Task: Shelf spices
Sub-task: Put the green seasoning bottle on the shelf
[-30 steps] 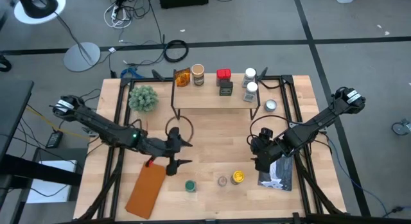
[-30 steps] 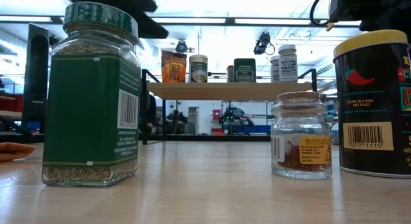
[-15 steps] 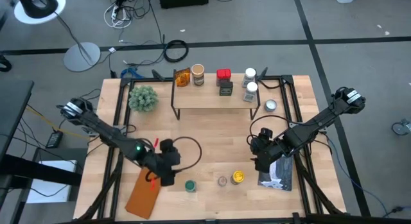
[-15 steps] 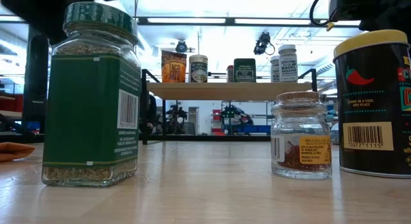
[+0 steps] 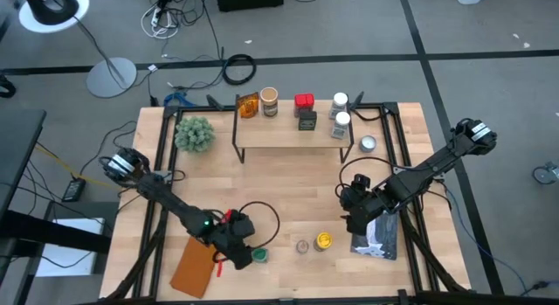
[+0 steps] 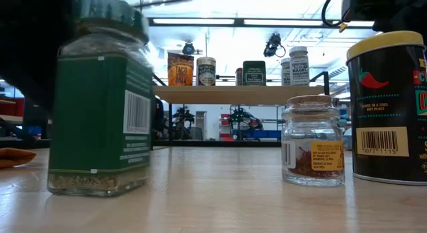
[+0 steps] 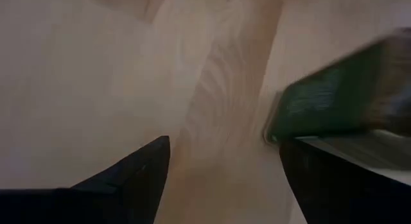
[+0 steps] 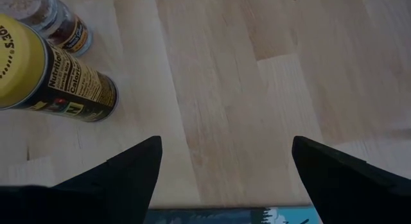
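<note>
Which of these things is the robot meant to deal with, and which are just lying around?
Part of the job:
- shelf holding six spices
- green-lidded jar, beside the left gripper
- cork-topped jar
- yellow-lidded tin

Just lying about:
- green plant
- silver round tin
- blue-and-white packet
- brown board

I work in what looks like a robotics lab. My wooden table (image 5: 288,178) sits on a bare grey floor (image 5: 349,25) marked with dark tape lines, with loose cables (image 5: 179,12) coiled beyond its far edge and a white round-based stand (image 5: 111,75) past the far left corner. Looking level across the tabletop, I see rows of long ceiling lights (image 6: 220,21), cameras (image 6: 272,43) mounted up high, and other machine rigs (image 6: 243,121) standing in the open hall behind.
</note>
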